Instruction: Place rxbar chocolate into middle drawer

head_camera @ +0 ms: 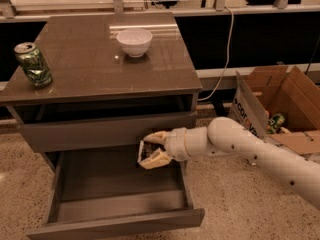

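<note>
My gripper [153,148] is shut on the rxbar chocolate [144,152], a small flat bar in a black wrapper with white print, held on edge between the two cream fingers. It hangs just over the right rear part of the open middle drawer [117,181], below the front of the upper drawer [102,130]. The middle drawer is pulled out and nothing else shows inside it. My white arm reaches in from the right.
A green drink can [33,64] stands at the table top's left edge and a white bowl [134,41] at the back middle. An open cardboard box [280,104] with items stands on the floor at the right. A cable hangs behind the table.
</note>
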{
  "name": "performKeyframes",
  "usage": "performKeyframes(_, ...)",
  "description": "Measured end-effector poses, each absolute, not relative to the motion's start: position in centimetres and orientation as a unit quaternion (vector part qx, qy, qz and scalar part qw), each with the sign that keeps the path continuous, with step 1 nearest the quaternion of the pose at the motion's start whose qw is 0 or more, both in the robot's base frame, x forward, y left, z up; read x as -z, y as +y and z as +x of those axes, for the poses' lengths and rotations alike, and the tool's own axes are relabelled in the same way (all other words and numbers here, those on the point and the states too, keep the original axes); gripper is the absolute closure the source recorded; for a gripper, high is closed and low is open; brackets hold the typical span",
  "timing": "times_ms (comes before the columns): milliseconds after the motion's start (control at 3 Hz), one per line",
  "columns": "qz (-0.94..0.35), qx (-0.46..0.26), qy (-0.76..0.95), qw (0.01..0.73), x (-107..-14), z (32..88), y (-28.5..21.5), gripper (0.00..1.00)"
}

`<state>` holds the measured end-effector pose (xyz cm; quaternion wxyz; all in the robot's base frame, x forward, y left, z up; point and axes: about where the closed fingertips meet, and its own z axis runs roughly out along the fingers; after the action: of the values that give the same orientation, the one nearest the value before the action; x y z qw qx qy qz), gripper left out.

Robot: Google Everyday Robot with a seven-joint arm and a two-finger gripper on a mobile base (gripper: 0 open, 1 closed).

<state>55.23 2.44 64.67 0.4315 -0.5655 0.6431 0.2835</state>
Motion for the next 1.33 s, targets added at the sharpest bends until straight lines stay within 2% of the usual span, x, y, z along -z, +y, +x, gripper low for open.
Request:
performKeyframes(667,-0.572,-0.296,0.656,0.393,-56.3,56.0,1.9,1.0)
performKeyframes(1333,-0.577,-0.298,0.651,0.393,-54.5,55.7,2.5,1.0)
